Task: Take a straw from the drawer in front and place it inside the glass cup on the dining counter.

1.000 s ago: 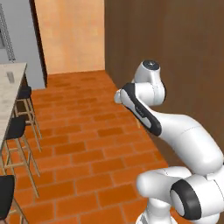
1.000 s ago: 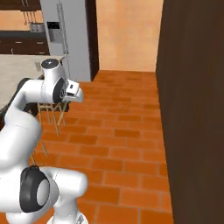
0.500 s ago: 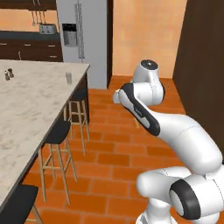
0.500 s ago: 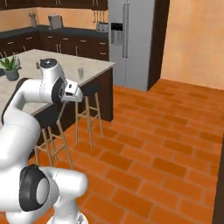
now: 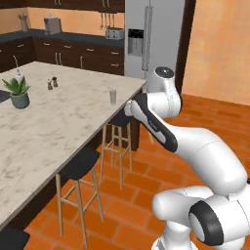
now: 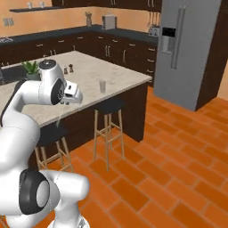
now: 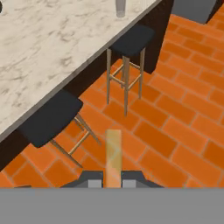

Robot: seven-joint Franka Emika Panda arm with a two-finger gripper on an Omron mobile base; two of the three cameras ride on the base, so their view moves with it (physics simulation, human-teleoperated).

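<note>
My gripper (image 7: 113, 182) is shut on the straw (image 7: 113, 154), a thin pale stick that rises from between the fingertips in the hand view. The hand (image 6: 71, 94) hangs beside the near edge of the dining counter (image 6: 124, 81), a beige marbled island (image 5: 58, 132) on a dark base. The glass cup (image 5: 113, 96) stands upright near the counter's far corner. It also shows as a small tumbler (image 6: 103, 86) in the right base view and at the top of the hand view (image 7: 120, 7). It is well ahead of the gripper. The drawer is out of view.
Black-seated stools (image 5: 82, 163) (image 6: 108, 106) stand along the counter's side over orange brick floor (image 6: 178, 151). A potted plant (image 5: 19, 93) and two small shakers (image 5: 52, 83) sit on the counter. A steel fridge (image 6: 187, 44) and dark cabinets line the back wall.
The whole picture has swung: the base has turned from a dark wall toward the dining counter, which now lies ahead. The arm's pose is unchanged and the gripper stays shut on the straw.
</note>
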